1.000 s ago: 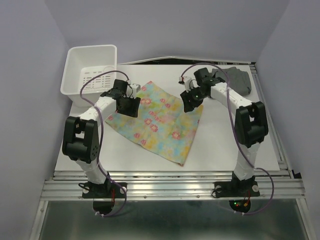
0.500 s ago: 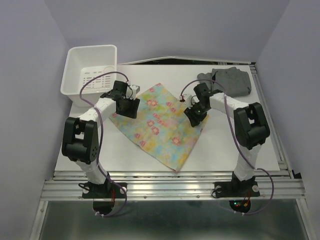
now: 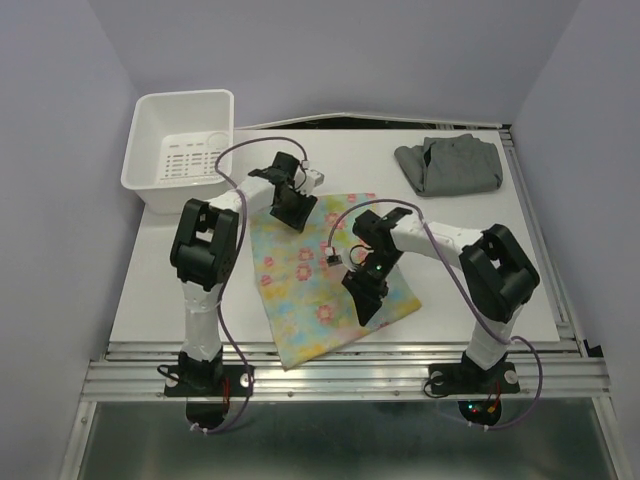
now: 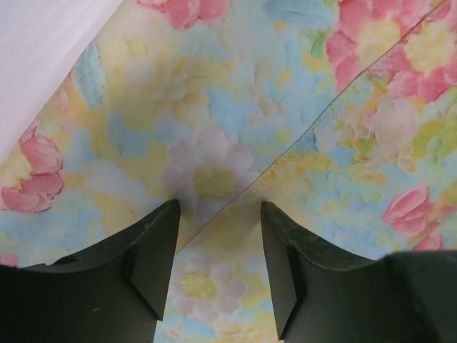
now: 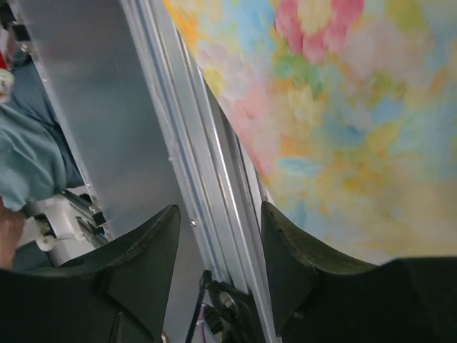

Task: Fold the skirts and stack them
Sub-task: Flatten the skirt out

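Note:
The floral skirt (image 3: 320, 275) lies flat in the middle of the table, one corner close to the near edge. It fills the left wrist view (image 4: 235, 114), where a seam runs across it. My left gripper (image 3: 293, 208) is open over its far edge, fingertips (image 4: 158, 236) down at the cloth with nothing between them. My right gripper (image 3: 364, 303) is open and empty above the skirt's near right part; the skirt shows at the upper right of the right wrist view (image 5: 343, 107). The grey skirt (image 3: 449, 165) lies bunched at the far right.
A white plastic bin (image 3: 181, 148) stands at the far left corner. Aluminium rails (image 3: 340, 365) run along the near edge and also show in the right wrist view (image 5: 207, 186). Bare white table (image 4: 36, 50) lies beside the skirt.
The floral skirt has slid toward the near edge and turned. My left gripper moved right along its far edge. My right gripper swung from the far right down over the skirt's near part.

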Robot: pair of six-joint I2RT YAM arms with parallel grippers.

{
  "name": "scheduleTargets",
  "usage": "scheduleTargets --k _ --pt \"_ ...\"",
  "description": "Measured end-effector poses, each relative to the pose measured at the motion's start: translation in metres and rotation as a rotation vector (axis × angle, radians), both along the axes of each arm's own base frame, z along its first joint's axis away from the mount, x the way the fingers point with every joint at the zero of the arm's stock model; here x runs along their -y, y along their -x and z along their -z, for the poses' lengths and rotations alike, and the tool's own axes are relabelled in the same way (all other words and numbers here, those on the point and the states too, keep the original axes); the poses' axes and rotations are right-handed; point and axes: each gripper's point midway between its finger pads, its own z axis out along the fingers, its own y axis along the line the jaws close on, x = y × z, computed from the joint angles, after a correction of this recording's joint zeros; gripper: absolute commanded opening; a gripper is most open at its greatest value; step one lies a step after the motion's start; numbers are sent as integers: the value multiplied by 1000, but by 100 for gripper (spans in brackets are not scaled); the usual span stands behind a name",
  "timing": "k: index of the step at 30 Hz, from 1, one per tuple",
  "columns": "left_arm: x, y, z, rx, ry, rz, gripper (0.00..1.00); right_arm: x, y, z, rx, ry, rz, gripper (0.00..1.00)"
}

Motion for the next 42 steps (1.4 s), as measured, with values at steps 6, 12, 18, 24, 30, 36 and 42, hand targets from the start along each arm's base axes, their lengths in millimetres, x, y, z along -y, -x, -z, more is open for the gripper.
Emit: scheduleTargets --k 6,12,18,24,30,36,42 --pt "55 22 0 9 11 190 59 -22 -32 -46 29 -127 78 54" --pt "81 45 2 25 22 336 60 13 -141 -106 226 -249 347 54" --pt "87 55 0 28 32 393 60 79 -227 -118 467 -167 521 53" --pt "78 62 -20 20 62 444 61 101 -263 -69 541 -15 497 53" --pt "56 16 -79 162 92 427 61 115 -281 -26 568 79 438 54" --pt "22 -34 -114 266 73 370 61 125 -298 1 609 136 382 54" --pt "7 -51 -81 201 23 370 61 130 -300 22 606 160 330 52"
